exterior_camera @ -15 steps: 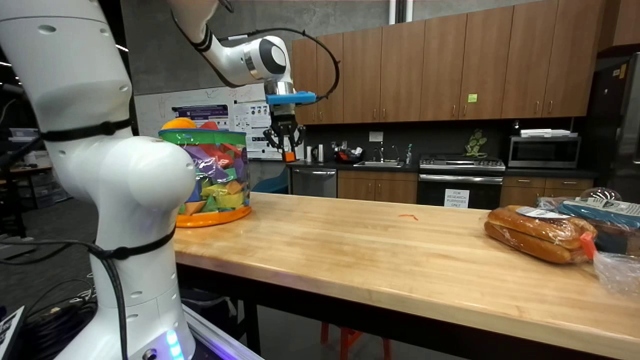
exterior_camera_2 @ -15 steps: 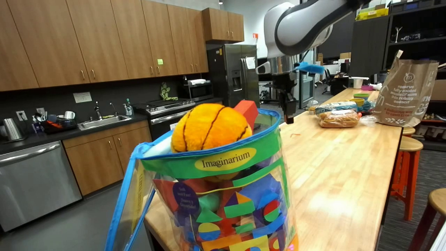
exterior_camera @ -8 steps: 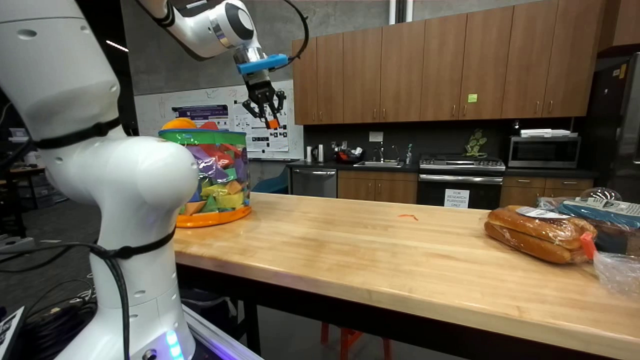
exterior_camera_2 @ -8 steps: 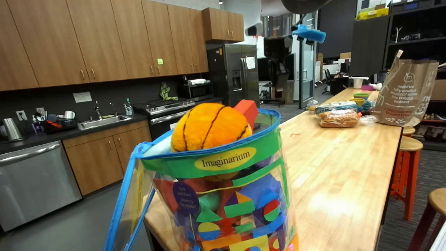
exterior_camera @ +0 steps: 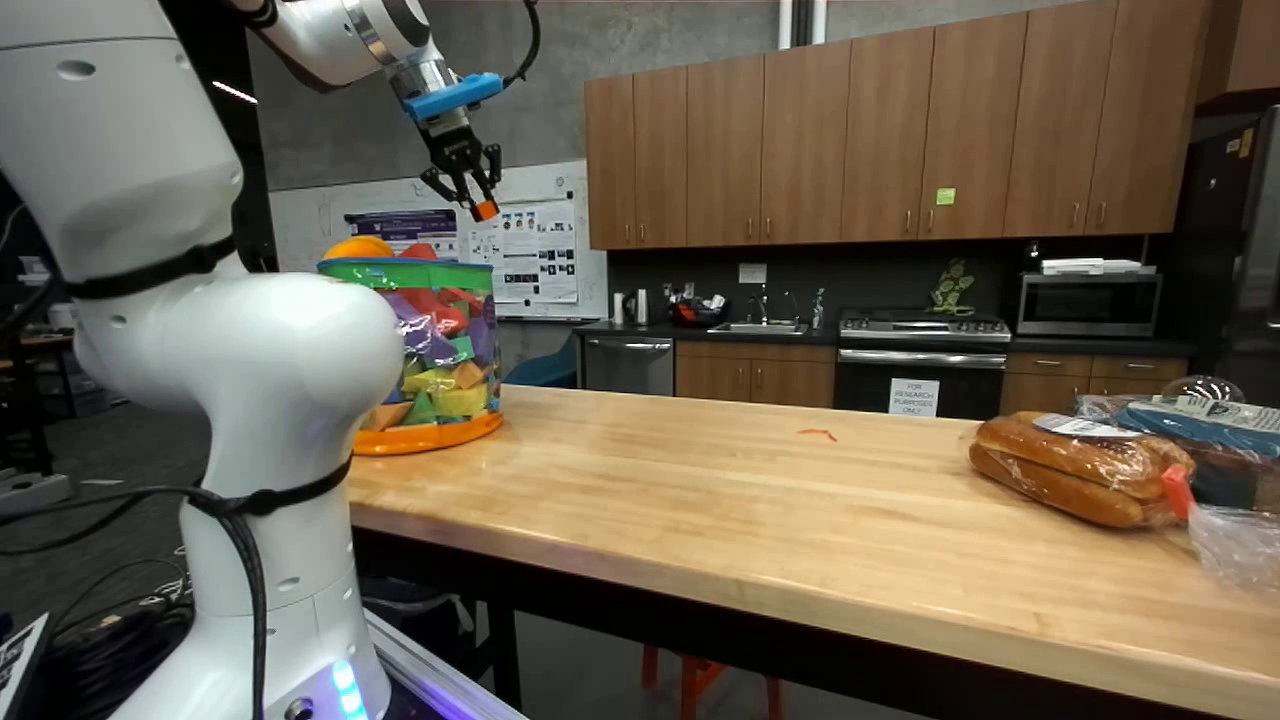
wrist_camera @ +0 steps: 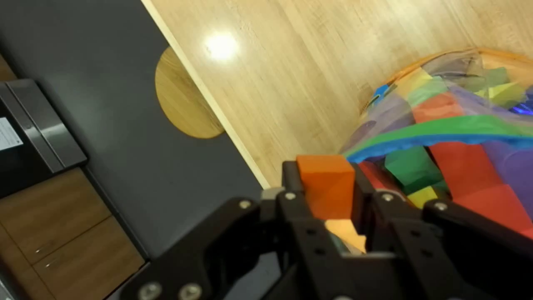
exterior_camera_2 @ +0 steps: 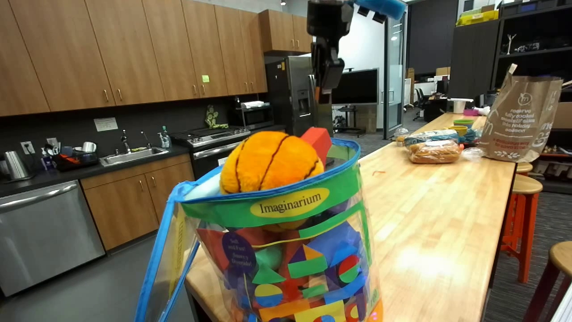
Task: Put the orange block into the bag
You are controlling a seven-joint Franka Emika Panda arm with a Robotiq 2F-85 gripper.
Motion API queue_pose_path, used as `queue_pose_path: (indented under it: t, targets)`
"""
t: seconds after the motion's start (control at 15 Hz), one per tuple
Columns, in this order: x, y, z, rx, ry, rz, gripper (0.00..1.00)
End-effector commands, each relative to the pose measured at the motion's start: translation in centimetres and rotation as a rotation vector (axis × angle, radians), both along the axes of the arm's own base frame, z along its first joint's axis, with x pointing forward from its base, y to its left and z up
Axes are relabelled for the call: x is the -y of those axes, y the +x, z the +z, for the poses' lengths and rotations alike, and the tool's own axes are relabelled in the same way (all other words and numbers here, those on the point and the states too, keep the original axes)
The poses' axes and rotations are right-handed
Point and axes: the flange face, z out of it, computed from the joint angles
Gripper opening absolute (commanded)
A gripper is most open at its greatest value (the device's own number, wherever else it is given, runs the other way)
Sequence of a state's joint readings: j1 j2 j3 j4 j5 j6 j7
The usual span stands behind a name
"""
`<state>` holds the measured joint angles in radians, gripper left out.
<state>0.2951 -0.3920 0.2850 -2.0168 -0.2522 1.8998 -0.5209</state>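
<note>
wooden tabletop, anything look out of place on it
Yes: in both exterior views, a thin, bent orange-red strip lies by itself between the Imaginarium bag of blocks and the bagged bread, like a stray scrap. It's too small to identify.

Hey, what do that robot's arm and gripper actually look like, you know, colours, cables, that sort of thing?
The arm is glossy white and rounded, wrapped by black straps, with black cables and a glowing blue light low down. A silvery section leads to a bright blue bar, then the black gripper, with silver screws and jointed fingers.
</note>
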Motion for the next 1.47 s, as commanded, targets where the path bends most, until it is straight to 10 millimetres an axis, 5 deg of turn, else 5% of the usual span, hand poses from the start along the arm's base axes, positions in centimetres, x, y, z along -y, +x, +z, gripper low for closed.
queue_pose_path:
  t: [0.0,0.33,0.67,0.73,0.93,1.0,1.27,1.4]
  targets:
    - [-2.9,0.0,0.2,0.004,-0.004,0.055,0.07]
    - [-5.7,-0.5,-2.7,-0.106,0.01,0.128,0.07]
    - [-5.6,0.5,-3.8,-0.127,0.018,0.114,0.07]
    - [-5.2,0.7,-3.9,-0.127,0.017,0.105,0.54]
    - [-5.2,0.6,-4.4,-0.13,0.014,0.096,0.54]
    - [-5.1,0.7,-4.4,-0.13,0.014,0.094,0.33]
    - [-5.2,0.6,-4.5,-0.132,0.013,0.096,0.54]
    - [-5.3,0.6,-4.6,-0.132,0.013,0.096,0.54]
